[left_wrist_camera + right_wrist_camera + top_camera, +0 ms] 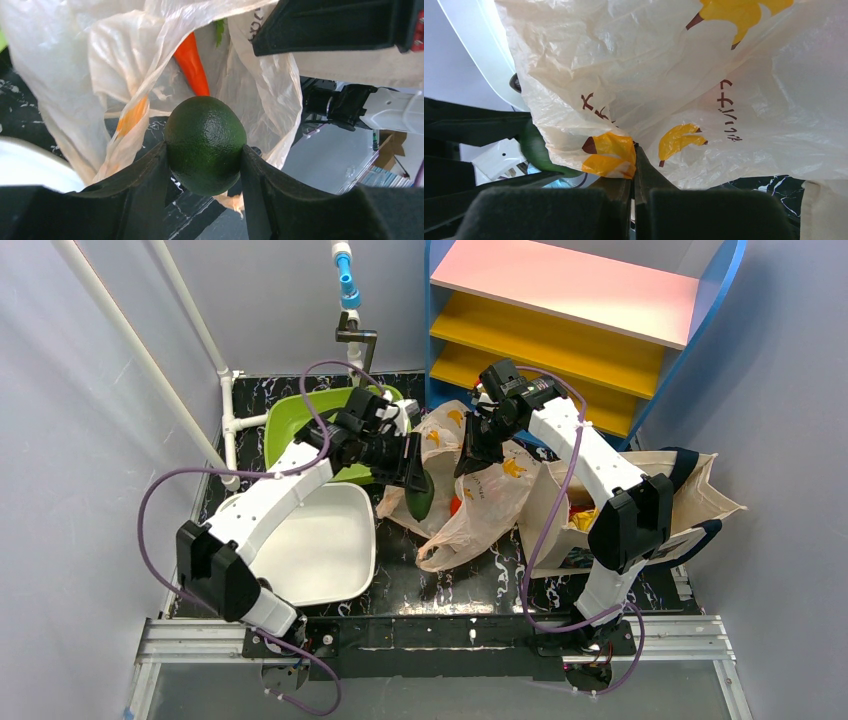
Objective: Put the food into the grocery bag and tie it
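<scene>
My left gripper (205,156) is shut on a dark green rounded fruit (205,144), held between both fingers just in front of the mouth of the grocery bag (95,60). A long orange-red vegetable (192,65) lies inside the bag. From above, the fruit (421,496) hangs at the bag's left edge, with the left gripper (415,478) above it. My right gripper (634,150) is shut on a fold of the banana-printed bag (684,70) and holds it up; in the top view it (468,458) stands over the bag (495,495).
A white tub (325,550) sits at the front left, with a green tub (292,412) behind it. A cream canvas tote (690,490) with something yellow inside stands on the right. A blue shelf unit (590,310) with pink and yellow shelves fills the back right.
</scene>
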You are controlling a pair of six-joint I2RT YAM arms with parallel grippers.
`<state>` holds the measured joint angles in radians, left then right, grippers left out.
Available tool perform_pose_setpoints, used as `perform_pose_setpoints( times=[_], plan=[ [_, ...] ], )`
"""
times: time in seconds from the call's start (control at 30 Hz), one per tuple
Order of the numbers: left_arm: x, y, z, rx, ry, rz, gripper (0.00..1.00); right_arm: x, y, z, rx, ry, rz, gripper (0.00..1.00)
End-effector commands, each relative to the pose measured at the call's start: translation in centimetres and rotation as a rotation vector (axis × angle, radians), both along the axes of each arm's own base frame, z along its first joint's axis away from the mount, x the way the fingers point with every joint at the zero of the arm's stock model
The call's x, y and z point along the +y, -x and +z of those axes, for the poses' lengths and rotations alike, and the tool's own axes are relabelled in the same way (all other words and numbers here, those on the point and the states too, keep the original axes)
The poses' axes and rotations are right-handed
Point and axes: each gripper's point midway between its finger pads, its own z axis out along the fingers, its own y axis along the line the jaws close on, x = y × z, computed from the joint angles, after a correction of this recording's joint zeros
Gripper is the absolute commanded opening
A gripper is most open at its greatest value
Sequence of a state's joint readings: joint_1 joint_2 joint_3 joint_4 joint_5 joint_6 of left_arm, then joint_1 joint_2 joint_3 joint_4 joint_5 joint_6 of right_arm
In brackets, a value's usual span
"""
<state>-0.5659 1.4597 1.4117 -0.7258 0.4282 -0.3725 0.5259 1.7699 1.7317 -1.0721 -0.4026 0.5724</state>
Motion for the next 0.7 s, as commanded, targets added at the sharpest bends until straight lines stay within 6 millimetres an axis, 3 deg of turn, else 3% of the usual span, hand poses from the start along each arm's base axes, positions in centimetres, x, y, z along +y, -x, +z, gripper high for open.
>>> perform_pose_setpoints(
  times=[0.0,0.5,0.67],
  plan=[
    [-1.5,-0.9,0.5,-0.061,-0.011,-0.058,0.0,0.3,0.1,2.5,-0.07,-0.048,0.009,0.01],
    [-3.1,-3.3,-2.7,-0.049,-0.061,-0.049,0.01,0.0,0.1,2.6,-0.077,-0.036,0.011,0.01],
    [-4.0,-3.5,-2.7,-0.046,-0.016,-0.043,0.28,0.1,-0.1,2.5,-0.076,-0.031,0.011,0.01]
  ],
)
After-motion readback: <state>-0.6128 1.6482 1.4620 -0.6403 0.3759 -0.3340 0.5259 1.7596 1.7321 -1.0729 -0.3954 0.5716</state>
